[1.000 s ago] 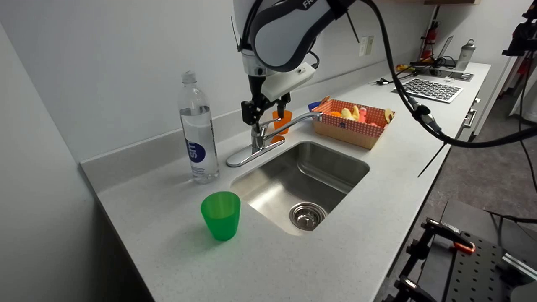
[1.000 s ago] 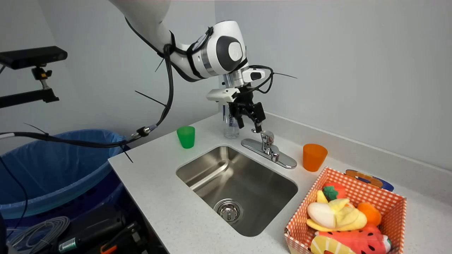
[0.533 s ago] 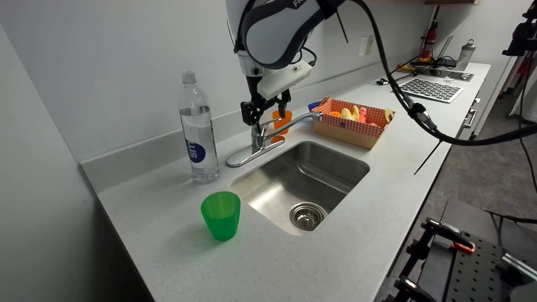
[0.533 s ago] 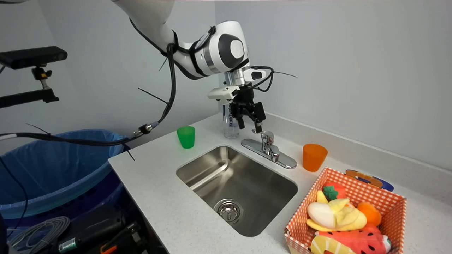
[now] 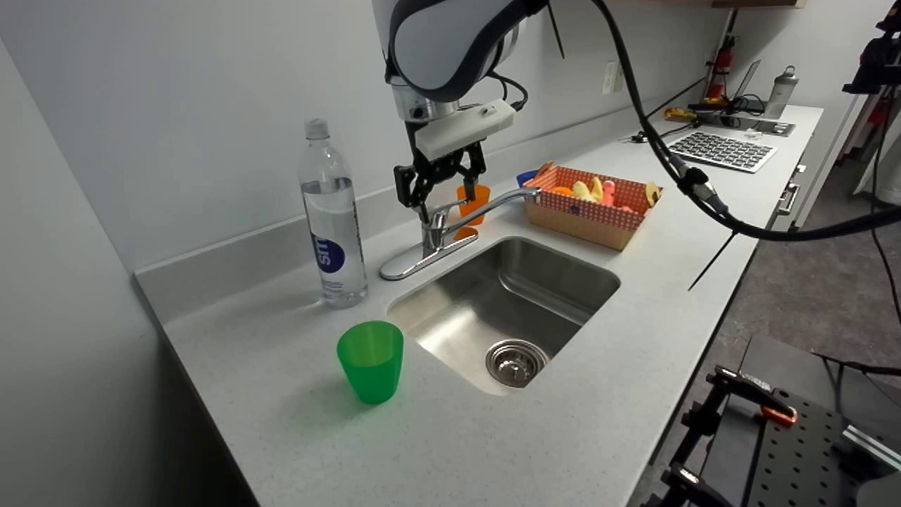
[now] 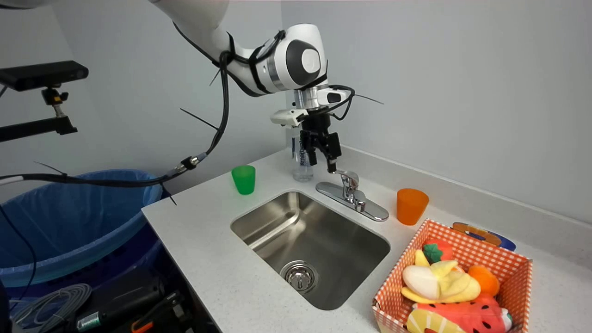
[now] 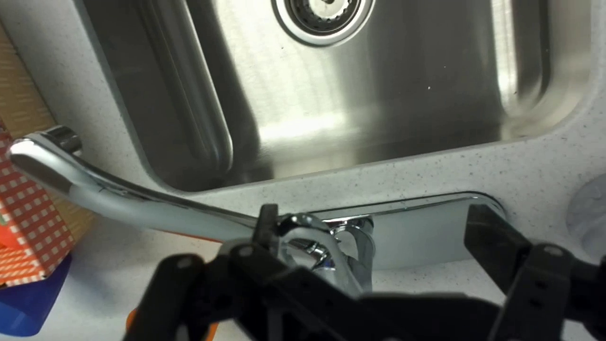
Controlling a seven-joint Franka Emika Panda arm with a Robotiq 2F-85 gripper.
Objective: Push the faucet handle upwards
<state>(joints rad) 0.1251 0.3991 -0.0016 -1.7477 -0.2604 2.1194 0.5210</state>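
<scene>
Wrist view: my claw (image 7: 375,225) is spread, the faucet handle (image 7: 328,242) at its nine o'clock. In both exterior views I've just shifted toward nine o'clock; the handle looks unmoved, so pushing up seems due.

The bottle (image 5: 334,222) bears a round blue patch (image 5: 329,255) with "sm" in white letters (image 5: 322,253) turned sideways; the finer print (image 5: 334,287) below is too small to read. In an exterior view, dark lettering (image 6: 303,155) runs lengthwise on the same bottle, too blurred to spell out. The pale label (image 6: 88,321) on a black object (image 6: 121,300) cannot be read.
</scene>
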